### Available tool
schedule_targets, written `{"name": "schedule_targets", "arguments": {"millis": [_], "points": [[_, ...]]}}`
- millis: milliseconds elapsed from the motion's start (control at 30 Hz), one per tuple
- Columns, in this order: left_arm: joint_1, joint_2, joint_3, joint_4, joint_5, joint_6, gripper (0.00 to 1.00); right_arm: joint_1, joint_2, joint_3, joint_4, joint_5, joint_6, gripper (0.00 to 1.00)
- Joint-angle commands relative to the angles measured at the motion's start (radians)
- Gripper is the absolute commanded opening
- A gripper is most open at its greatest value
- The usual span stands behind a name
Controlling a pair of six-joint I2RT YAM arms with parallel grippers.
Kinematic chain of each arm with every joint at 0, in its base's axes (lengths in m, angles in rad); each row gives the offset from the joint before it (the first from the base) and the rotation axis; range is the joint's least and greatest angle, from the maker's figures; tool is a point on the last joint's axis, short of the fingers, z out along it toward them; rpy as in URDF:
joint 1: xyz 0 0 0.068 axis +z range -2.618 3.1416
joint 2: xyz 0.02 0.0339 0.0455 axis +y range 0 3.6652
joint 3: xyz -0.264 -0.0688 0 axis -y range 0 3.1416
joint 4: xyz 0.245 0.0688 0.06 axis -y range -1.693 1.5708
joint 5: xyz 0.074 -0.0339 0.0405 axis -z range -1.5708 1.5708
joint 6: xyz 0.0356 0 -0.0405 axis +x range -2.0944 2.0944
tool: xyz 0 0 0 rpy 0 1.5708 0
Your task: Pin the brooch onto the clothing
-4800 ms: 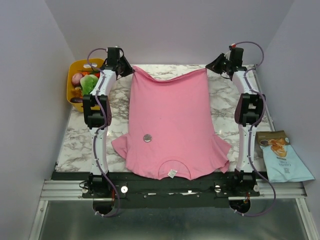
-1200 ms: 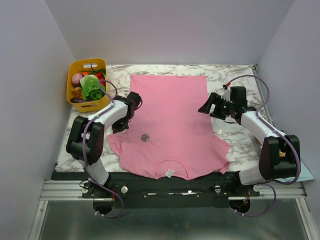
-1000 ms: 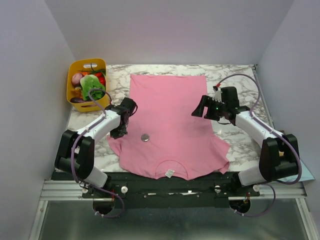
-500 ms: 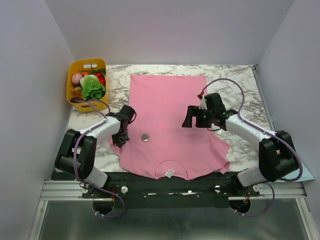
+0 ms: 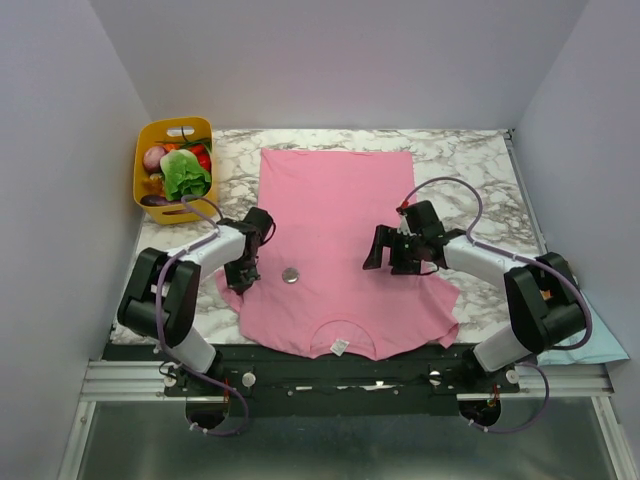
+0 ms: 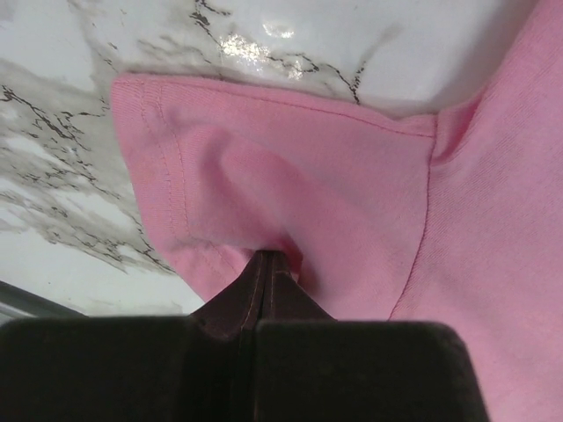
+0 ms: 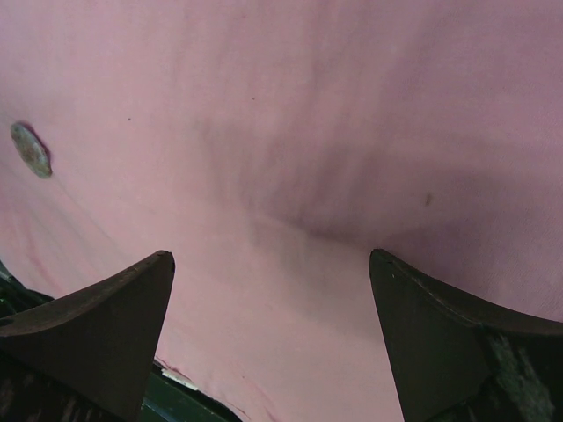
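Yellow basket [image 5: 141,165] stands far-left, apart from the pink T-shirt [image 5: 335,215].

The T-shirt [image 5: 340,200] lies flat mid-counter [image 5: 470,160], hem toward the far side, neckline label [image 5: 343,346] at the near edge; the brooch [image 5: 291,275] sits on it, left of centre; the left claw [image 5: 244,284] is at the left sleeve [image 6: 246,176], beside the brooch; the right claw [image 5: 372,260] is over the shirt's right side; a basket [image 5: 160,127] of vegetables stands at the far-left corner.
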State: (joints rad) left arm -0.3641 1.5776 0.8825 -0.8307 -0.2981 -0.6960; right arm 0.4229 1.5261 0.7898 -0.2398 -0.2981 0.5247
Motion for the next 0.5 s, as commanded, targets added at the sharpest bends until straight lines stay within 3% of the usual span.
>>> {"name": "schedule_targets", "arguments": {"millis": [0,300,467], "points": [[0.002,0.045,0.022,-0.064,-0.041,0.018,0.00,0.005,0.025,-0.004,0.001,0.045,0.037,1.00],[0.001,0.159,0.075,-0.122,-0.105,0.055,0.00,0.004,0.046,0.012,-0.036,0.099,0.020,1.00],[0.001,0.222,0.130,-0.185,-0.237,0.052,0.00,-0.003,0.069,0.017,-0.043,0.099,0.020,1.00]]}}
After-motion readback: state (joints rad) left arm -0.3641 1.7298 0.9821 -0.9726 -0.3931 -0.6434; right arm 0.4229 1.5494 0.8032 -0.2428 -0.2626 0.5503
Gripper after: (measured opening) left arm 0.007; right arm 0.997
